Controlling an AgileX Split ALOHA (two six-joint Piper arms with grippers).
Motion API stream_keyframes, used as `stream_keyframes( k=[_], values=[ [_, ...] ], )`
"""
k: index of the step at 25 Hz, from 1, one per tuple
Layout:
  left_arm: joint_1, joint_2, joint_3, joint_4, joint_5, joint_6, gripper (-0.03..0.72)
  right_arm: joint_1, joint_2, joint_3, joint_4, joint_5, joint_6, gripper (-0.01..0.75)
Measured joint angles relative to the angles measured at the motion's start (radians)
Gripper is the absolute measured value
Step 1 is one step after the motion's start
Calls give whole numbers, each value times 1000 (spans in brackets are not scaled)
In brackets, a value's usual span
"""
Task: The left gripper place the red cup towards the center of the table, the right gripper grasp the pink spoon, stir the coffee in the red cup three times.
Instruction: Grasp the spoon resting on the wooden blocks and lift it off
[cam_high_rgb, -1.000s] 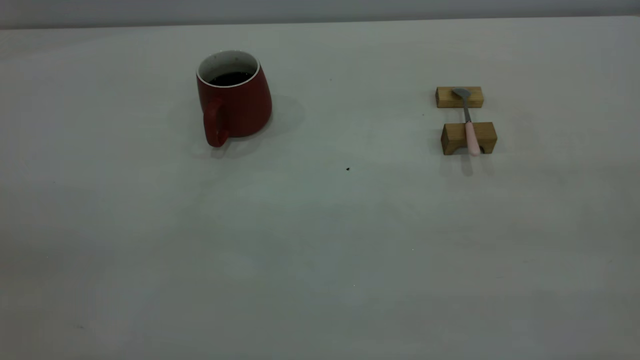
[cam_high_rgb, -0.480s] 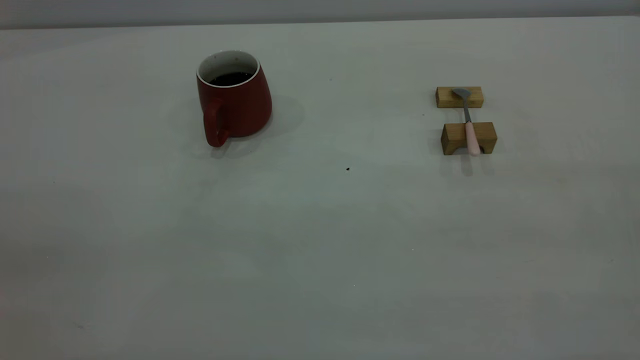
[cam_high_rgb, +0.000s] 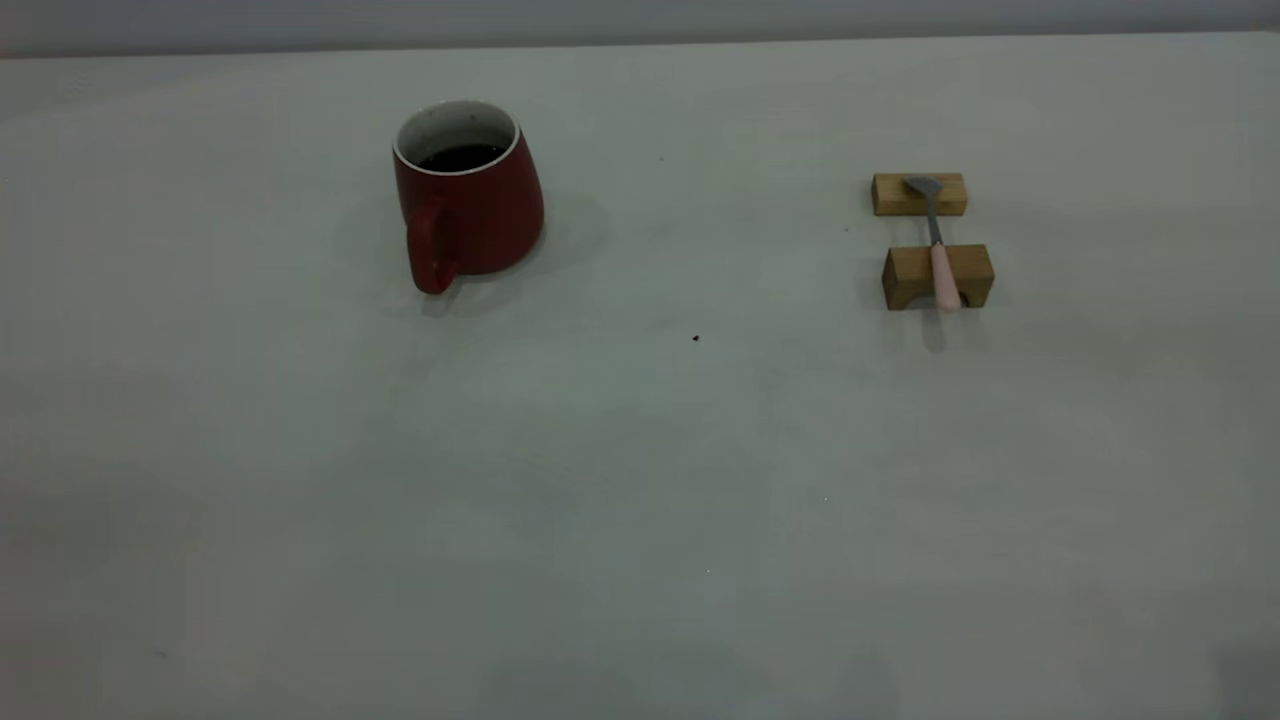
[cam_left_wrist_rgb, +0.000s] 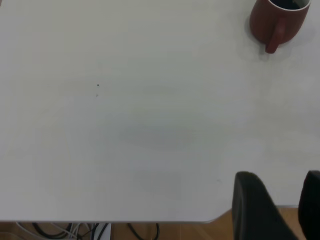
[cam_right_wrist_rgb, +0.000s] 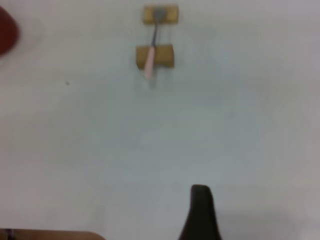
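Note:
The red cup (cam_high_rgb: 468, 205) stands upright at the table's (cam_high_rgb: 640, 480) far left, its handle facing the camera, with dark coffee (cam_high_rgb: 460, 157) inside. The pink spoon (cam_high_rgb: 938, 255) lies across two wooden blocks at the far right, bowl on the far block. Neither arm shows in the exterior view. In the left wrist view my left gripper (cam_left_wrist_rgb: 284, 200) is open and empty over the table's near edge, far from the red cup (cam_left_wrist_rgb: 277, 22). In the right wrist view my right gripper (cam_right_wrist_rgb: 201, 207) is a dark shape far from the pink spoon (cam_right_wrist_rgb: 150, 62). A sliver of the red cup (cam_right_wrist_rgb: 7, 30) shows there.
Two tan wooden blocks (cam_high_rgb: 918, 194) (cam_high_rgb: 912, 276) carry the spoon. A tiny dark speck (cam_high_rgb: 695, 338) marks the table's middle. Below the table edge in the left wrist view lie cables (cam_left_wrist_rgb: 75, 231) and a wooden floor (cam_left_wrist_rgb: 220, 230).
The cup, spoon and blocks have not moved. Only faint shading along the table's near edge has shifted.

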Motion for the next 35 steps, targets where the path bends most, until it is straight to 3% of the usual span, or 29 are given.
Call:
stream_keyframes(
  k=[7,13,24,35],
  values=[
    [0,0,0,0,0,0,299,8,494,-34,100,-245,-92,682],
    [0,0,0,0,0,0,299,127,860,-179,153,-363,-162,681],
    [0,0,0,0,0,0,299,300,1352,-469,150,-413,-162,672],
    [0,0,0,0,0,0,299,322,1604,-677,89,-425,-161,659]
  ],
)
